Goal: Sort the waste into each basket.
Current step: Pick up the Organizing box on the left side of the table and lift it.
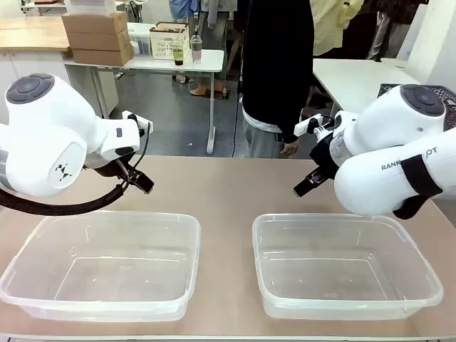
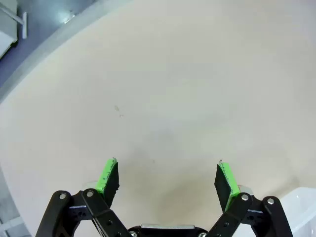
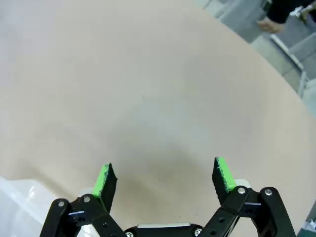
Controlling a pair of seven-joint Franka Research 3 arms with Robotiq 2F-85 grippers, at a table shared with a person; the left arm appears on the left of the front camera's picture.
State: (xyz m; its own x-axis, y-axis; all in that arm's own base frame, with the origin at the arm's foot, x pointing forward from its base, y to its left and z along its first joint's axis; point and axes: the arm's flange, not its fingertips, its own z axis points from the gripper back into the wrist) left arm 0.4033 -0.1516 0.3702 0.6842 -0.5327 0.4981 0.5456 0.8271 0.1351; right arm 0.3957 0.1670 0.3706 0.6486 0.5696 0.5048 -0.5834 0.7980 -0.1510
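Left claw (image 1: pixel 144 183): jaws apart, empty; your left basket (image 1: pixel 114 215) sits nearer the front camera.
Right claw (image 1: pixel 302 189): likewise apart; right basket (image 1: pixel 320 216) nearer the front camera.

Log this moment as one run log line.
left end effector: open, empty | right end effector: open, empty | left basket: empty | right basket: empty

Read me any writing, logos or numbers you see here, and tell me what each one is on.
"RANK" and "OT", the rest covered: on the right arm.
A small black logo mark, no letters: on the left arm.
Embossed marks in the floors of the left tub and right tub: too small to read.
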